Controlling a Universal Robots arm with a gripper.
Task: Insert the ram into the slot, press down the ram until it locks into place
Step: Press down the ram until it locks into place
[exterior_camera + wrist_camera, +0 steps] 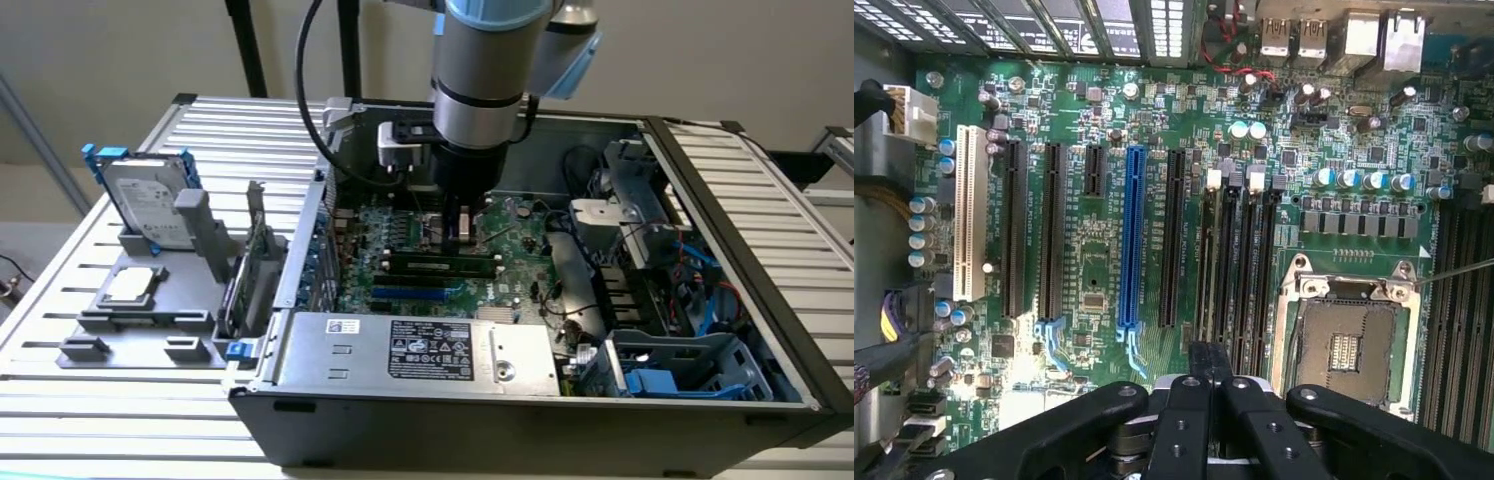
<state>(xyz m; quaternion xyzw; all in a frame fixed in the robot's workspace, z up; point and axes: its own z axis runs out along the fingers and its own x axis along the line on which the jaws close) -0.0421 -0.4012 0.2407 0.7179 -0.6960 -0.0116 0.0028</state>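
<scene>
The ram (438, 263), a thin green stick with black chips, stands on edge in a black memory slot (400, 270) on the motherboard inside the open PC case. My gripper (461, 230) hangs straight down over the middle of the ram, with its tips close above the stick's top edge. Whether they touch it I cannot tell. In the wrist view the black fingers (1194, 400) are closed together, and the gripper (1211, 360) sits at the near end of the row of black slots (1226, 260) with white end clips (1214, 180).
A blue slot (1132, 240), a white slot (971, 215) and the CPU socket (1349, 345) flank the memory slots. The power supply (414, 350) and a blue drive cage (681, 370) fill the case front. A hard drive (147, 205) and a chip (131, 285) rest on grey fixtures.
</scene>
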